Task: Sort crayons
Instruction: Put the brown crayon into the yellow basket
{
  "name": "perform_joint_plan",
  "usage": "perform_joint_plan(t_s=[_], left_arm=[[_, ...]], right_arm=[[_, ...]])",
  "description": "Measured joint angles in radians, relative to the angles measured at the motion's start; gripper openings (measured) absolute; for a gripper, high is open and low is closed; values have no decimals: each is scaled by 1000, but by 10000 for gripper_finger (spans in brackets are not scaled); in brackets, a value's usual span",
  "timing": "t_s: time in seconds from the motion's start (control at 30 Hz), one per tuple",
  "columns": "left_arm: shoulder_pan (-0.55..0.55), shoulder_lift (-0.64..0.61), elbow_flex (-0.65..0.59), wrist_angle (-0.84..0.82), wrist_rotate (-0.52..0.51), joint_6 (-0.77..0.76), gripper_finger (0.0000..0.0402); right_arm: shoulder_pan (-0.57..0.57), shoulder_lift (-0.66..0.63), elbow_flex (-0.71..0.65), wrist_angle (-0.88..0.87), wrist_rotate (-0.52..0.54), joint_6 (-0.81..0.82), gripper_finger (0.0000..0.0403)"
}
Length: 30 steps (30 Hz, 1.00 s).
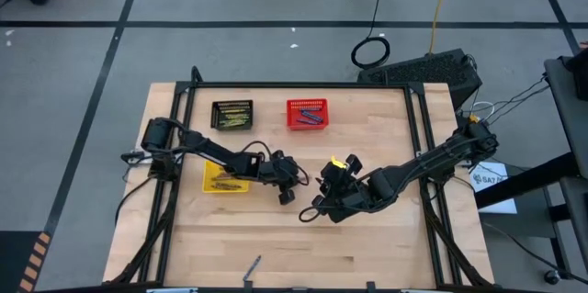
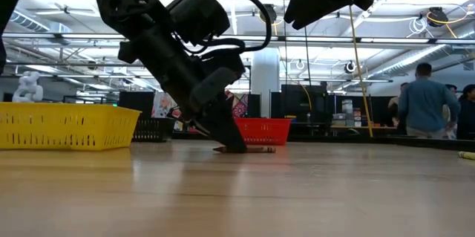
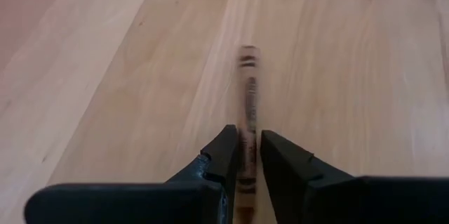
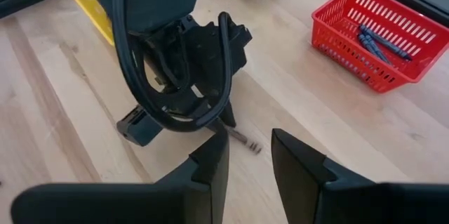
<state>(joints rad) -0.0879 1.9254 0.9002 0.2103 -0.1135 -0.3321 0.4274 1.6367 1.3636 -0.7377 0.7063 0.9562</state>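
Left gripper (image 3: pixel 244 155) down at the table (image 1: pixel 367 238), near mid-table, jaws narrowed around a brown crayon (image 3: pixel 247 104); fingers (image 3: pixel 223 155) close on either side of the stick, not yet closed on it. Crayon lying flat on the wood, long axis running straight out ahead between the jaws, in line with the gripper's reach, far end jutting well beyond the fingertips. Seen level across the table, same crayon (image 2: pixel 249 148) flat on the surface with the left fingertip planted on its near end, not yet lifted. Right gripper (image 4: pixel 249 164) hovering just beside, clear of the wood, jaws parted and empty, looking down on the left wrist and the crayon's free end (image 4: pixel 242 139). Left arm plainly the nearer, already astride the stick; right only watching. Outward from there: yellow basket (image 1: pixel 213 172) just behind the left gripper with a few brownish sticks inside, so likely this one's home, a short carry back toward the left side. Black basket (image 1: pixel 231 115) and red basket (image 1: pixel 306 114) farther off along the far edge, red holding blue crayons (image 4: pixel 379 41). One stray stick (image 1: pixel 252 264) alone near the front edge, well apart from both arms.
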Motion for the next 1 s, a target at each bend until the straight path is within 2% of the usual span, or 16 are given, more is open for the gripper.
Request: perform_joint_plan(t_s=[0.27, 0.47, 0.6, 0.77, 1.0], left_arm=[[0, 43, 2, -3, -1, 7, 68], [0, 44, 2, -29, 7, 47, 12], [1, 43, 1, -44, 25, 77, 9], [-5, 8, 1, -74, 36, 112, 4], [-31, -105, -9, -186, 62, 157, 2]], right_arm=[[0, 0, 0, -1, 0, -3, 96], [0, 0, 0, -6, 0, -3, 96], [0, 0, 0, -8, 0, -3, 96], [0, 0, 0, -9, 0, -3, 96], [0, 0, 0, -16, 0, -3, 96]])
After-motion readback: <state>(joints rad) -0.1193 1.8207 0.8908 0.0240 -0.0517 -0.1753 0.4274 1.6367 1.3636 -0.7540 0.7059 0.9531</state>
